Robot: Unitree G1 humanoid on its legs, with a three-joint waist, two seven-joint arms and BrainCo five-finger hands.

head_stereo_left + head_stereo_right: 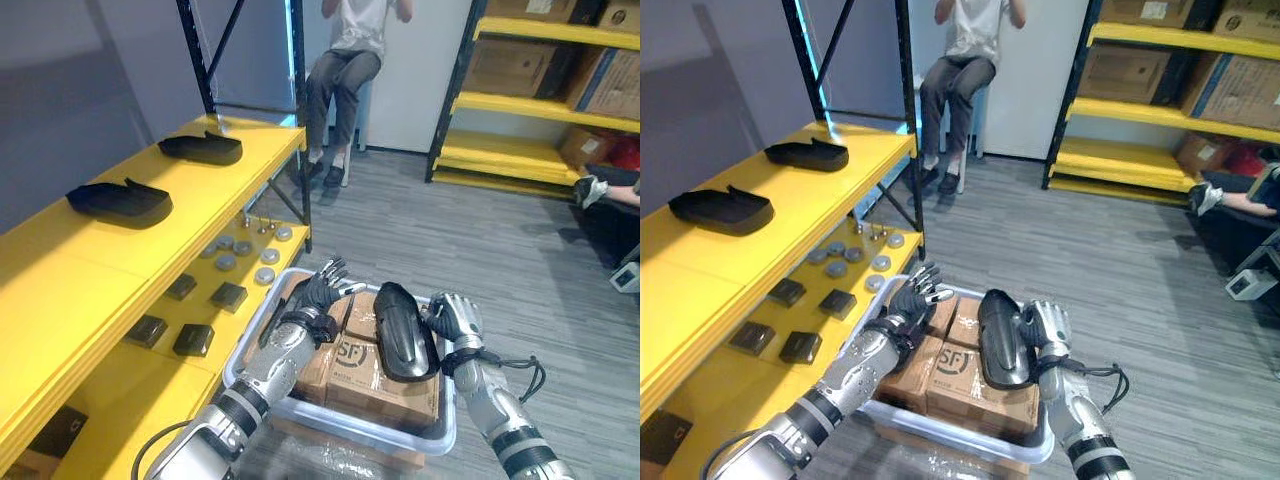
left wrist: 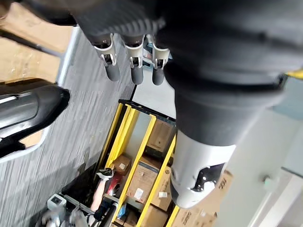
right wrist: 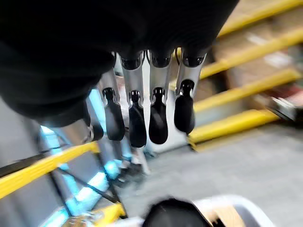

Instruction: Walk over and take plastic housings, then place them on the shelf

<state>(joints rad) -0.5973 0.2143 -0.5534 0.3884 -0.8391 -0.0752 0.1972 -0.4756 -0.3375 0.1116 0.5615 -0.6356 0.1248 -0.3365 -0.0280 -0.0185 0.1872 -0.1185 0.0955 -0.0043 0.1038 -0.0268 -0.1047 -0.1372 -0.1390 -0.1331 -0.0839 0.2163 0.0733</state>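
On the cardboard boxes [image 1: 365,385] in the bin [image 1: 340,425]: two black plastic housings lie; the boxes carry black print.
Right hand [image 1: 455,318]: just beside one housing; in its wrist view we see the fingers [image 3: 158,123] curled, holding nothing.
Left hand [image 1: 318,293]: over the boxes, fingers spread wide.
Shelf [image 1: 200,215]: near housing [image 1: 120,200] and far housing [image 1: 202,148], well apart.
Left wrist view: the plastic housing's dark end past the fingers.

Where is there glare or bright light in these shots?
Left eye view: white highlights run along the glossy black housing. Right eye view: a cyan glow lines the shelf upright. Left wrist view: a pale sheen streaks the housing's shell. Right wrist view: that cyan glow again, low beside the upright.
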